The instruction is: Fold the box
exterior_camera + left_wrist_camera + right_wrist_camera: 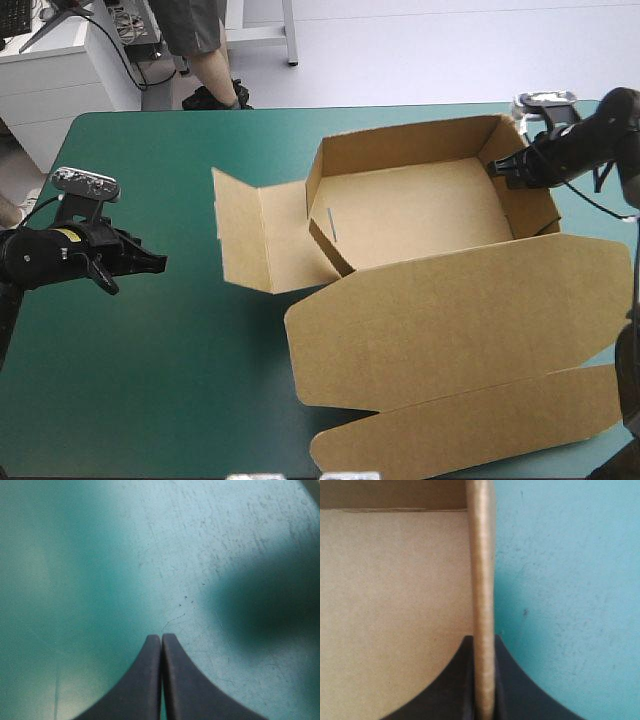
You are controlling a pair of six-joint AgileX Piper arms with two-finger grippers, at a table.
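The brown box (420,215) stands right of the table's middle as an open tray with raised walls. Its lid (460,320) lies flat toward the near edge, and a side flap (255,240) lies flat on its left. My right gripper (503,168) is shut on the box's right wall, whose rim (482,595) runs between the black fingers (462,680). My left gripper (150,263) hovers near the table's left edge, far from the box, shut with nothing in it. In the left wrist view the left gripper (161,639) points at the bare teal-green cover (100,570).
The teal-green cover (180,380) lies bare between the left gripper and the box's side flap. The lid's tuck flap (470,430) reaches close to the table's near edge.
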